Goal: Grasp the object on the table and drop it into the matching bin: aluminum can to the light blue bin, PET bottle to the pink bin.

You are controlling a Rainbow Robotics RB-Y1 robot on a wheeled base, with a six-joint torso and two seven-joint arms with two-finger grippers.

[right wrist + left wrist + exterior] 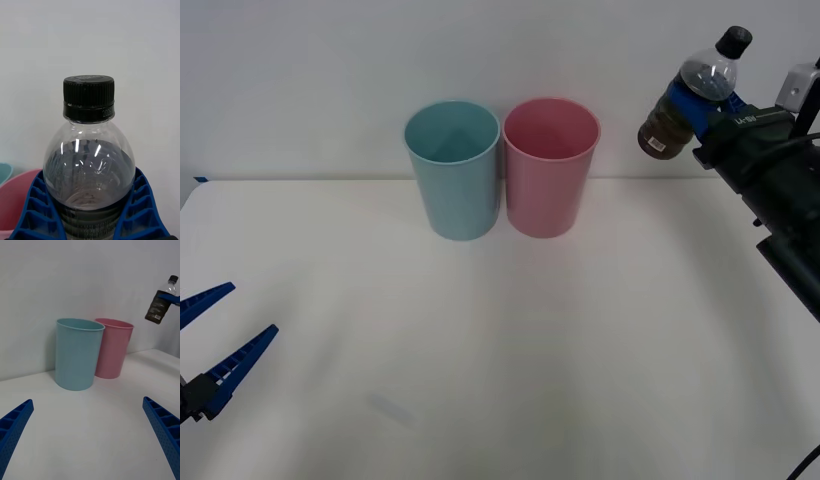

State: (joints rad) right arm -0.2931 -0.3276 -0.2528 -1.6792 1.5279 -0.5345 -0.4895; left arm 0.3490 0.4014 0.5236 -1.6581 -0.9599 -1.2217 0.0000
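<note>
The PET bottle (688, 100), clear with dark brown liquid and a black cap, hangs tilted in the air at the upper right, high above the table (500, 350). My right gripper (700, 108) is shut on its body; in the right wrist view the blue fingers (33, 210) clamp the bottle (89, 165) on both sides. The bottle is to the right of the pink bin (550, 165) and above its rim level. The light blue bin (453, 168) stands touching the pink one on its left. My left gripper (210, 345) rests open at the lower left, holding nothing.
Both bins stand at the back of the white table near the wall. In the left wrist view the light blue bin (78, 352), the pink bin (112, 347) and the raised bottle (160, 302) show ahead.
</note>
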